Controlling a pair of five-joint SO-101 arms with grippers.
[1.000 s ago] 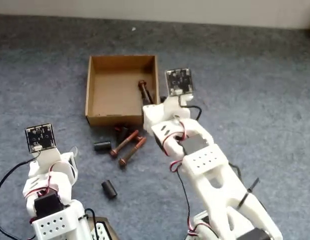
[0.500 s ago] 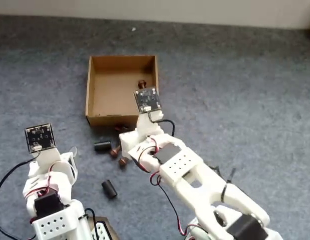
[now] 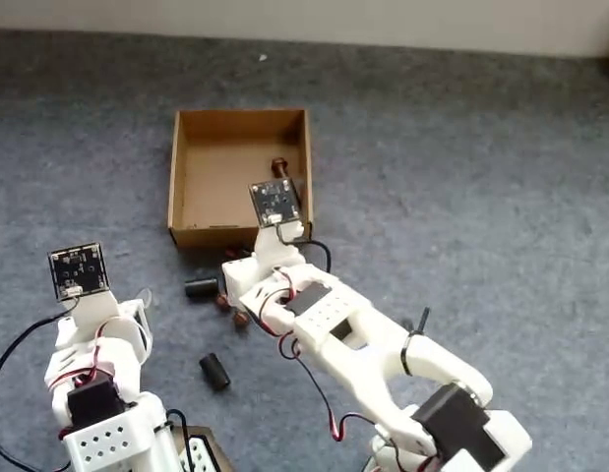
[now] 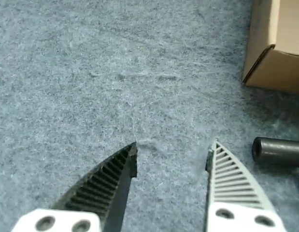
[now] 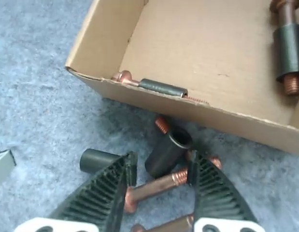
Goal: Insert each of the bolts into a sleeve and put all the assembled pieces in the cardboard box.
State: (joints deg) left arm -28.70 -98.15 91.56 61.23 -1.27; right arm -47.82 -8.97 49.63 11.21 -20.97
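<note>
Ahead of left gripper (image 4: 171,154): we are seeing passable carpet (image 4: 115,72).
Ahead of right gripper (image 5: 159,169): we are meeting sleeve (image 5: 168,150), bolt (image 5: 154,186), cardboard box (image 5: 212,116) wall.

Grey short-pile carpet (image 3: 501,197) under me, the whole work surface. A pale wall strip (image 3: 383,18) runs along the carpet's far edge. Tiny white speck (image 3: 263,58) on the carpet near that far edge. Brown flat piece (image 3: 215,452) at the carpet's near edge, cut off, can't tell what.

Left gripper (image 4: 172,151) hangs open, left arm (image 3: 95,379) seemingly folded back; right gripper (image 5: 161,163) open, right arm (image 3: 358,344) stretched forward.
</note>
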